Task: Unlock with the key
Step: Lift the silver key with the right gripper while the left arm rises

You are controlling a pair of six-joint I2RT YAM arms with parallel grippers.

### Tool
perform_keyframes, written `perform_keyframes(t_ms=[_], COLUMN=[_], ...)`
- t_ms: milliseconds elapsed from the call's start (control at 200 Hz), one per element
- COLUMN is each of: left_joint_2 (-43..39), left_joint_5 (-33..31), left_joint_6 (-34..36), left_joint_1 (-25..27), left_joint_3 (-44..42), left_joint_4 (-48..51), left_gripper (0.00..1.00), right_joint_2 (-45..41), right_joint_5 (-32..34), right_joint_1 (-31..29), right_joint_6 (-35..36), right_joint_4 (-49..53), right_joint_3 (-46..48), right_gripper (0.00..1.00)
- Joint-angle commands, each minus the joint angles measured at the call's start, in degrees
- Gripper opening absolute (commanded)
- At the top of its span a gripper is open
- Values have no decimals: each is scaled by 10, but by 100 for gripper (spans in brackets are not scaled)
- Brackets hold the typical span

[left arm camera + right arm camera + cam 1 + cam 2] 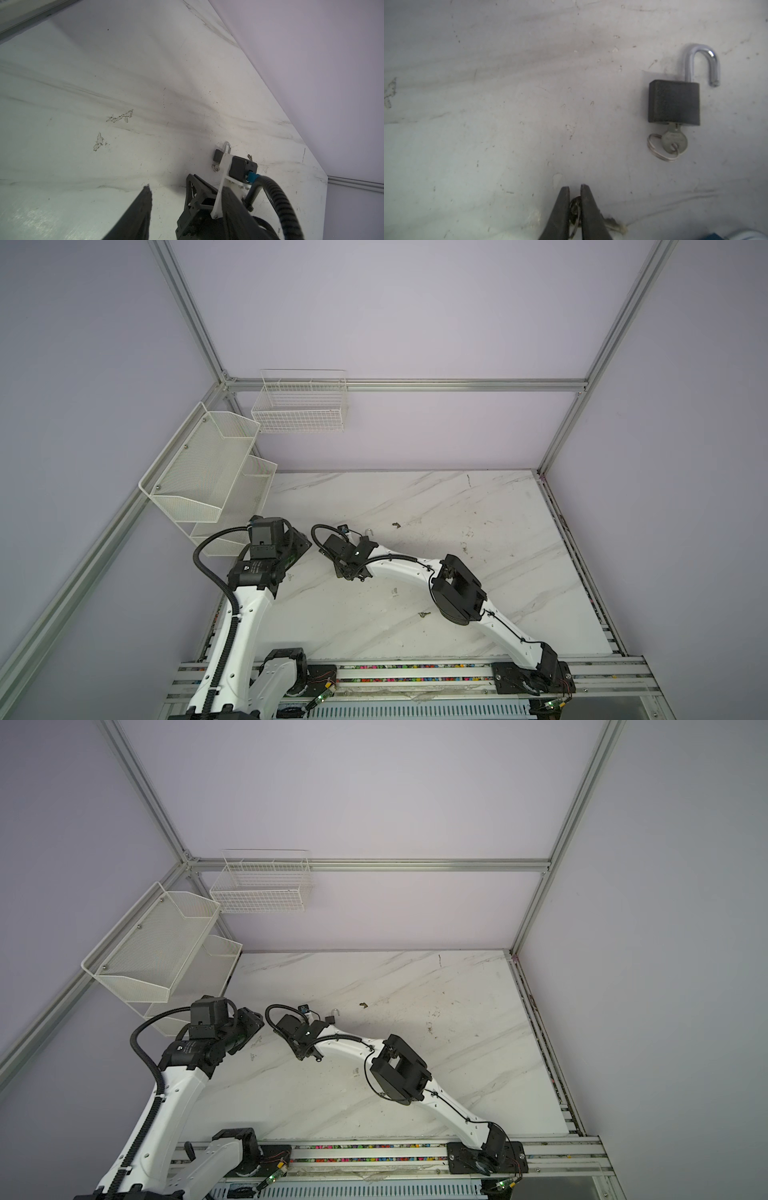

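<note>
Lying seemingly clear of table point(498, 539) edges: padlock point(673, 102)

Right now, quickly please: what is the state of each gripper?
Left gripper: open, holding nothing.
Right gripper: closed on a key ring.

Marble table point(415, 506) bears open padlock point(673, 102), key point(675, 141) inserted.
</note>
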State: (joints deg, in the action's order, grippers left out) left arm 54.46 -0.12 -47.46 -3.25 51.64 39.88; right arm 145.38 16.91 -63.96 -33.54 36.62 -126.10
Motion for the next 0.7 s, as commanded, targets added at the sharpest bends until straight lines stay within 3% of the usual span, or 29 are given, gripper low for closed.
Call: perform_keyframes(t_ms=[0, 390, 695], left_joint_2=[-5, -6, -12], left_joint_5=[8, 19, 70], left_joint_6=[-7, -16, -45], left_joint_1=[-4, -4, -4], left_joint_3=[-22, -29, -45], left_joint_4=[-22, -23, -24], left_gripper=[54, 55, 55], right_joint_2=[-30, -81, -186], right_joint_5=[-9, -49, -108], right_joint_1=[2, 10, 25], right_joint_6=[10, 47, 87], right_joint_4=[10, -23, -96], right_joint_3=[15, 68, 193], right_gripper=[13, 7, 0])
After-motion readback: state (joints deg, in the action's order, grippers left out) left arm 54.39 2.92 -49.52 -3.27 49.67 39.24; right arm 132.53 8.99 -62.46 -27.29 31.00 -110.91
